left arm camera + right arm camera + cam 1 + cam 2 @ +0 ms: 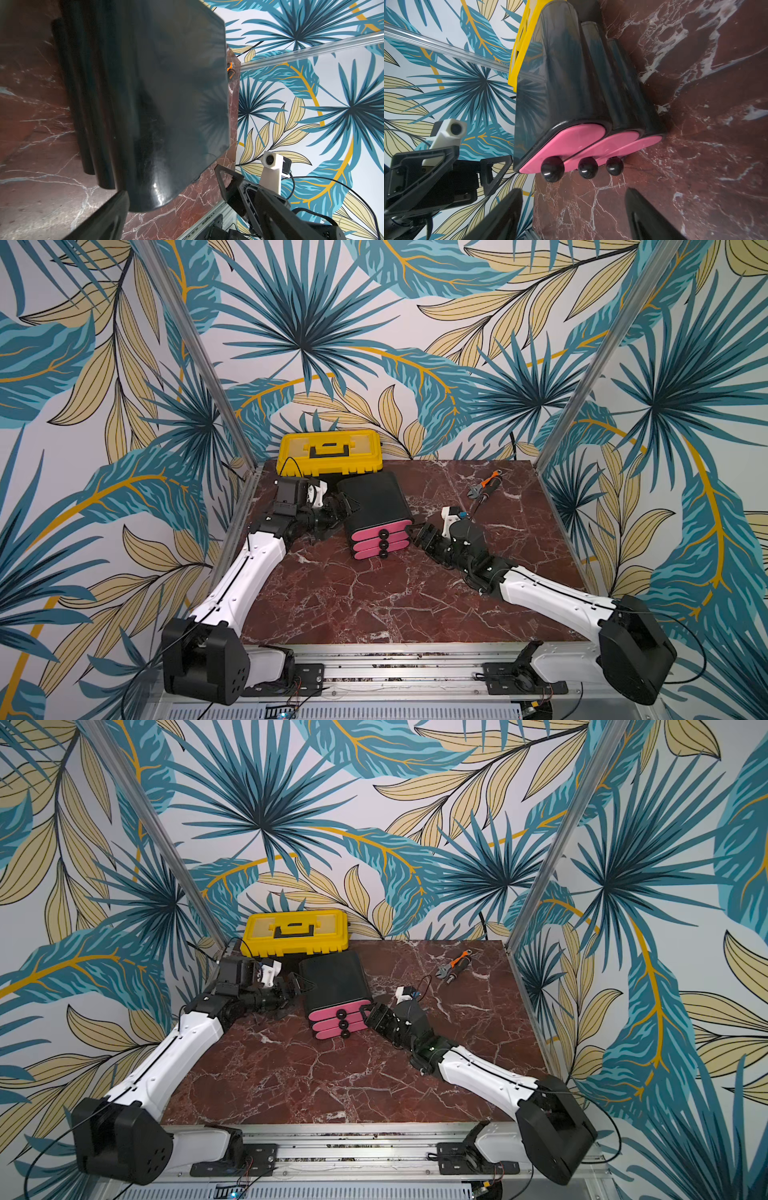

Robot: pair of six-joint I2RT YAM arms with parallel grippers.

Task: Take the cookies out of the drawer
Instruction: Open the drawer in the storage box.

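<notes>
Left of centre, toward the far side: a glossy black plastic drawer cabinet, round-edged and stepped down its flanks, with three flat pink drawer fronts angled toward the near right. All three shut flush, each with a shiny black ball knob at its middle. No cookies in sight in any view. Judged to be inside one of those drawers, impossible to tell which.

Left hand spread wide and empty at the cabinet's left flank, touching or nearly so. Probably placed there as a brace, to keep the light, slippery shell from sliding across the polished dark-red, white-veined marble desk during a pull.

Right hand low at the near right of the fronts, also wide, with nothing between the black fingers. Lined up on the row of knobs but short of them. Likely aimed at the top or middle knob, not certain. Round, smooth knobs, easy to slip off, so calls for a centred pinch behind the ball.

Behind the cabinet at the far left, a yellow hard-plastic toolbox with a black handle, close enough to serve as a backstop. At the far right, well apart, an orange-and-black-handled metal tool, out of the way.
</notes>
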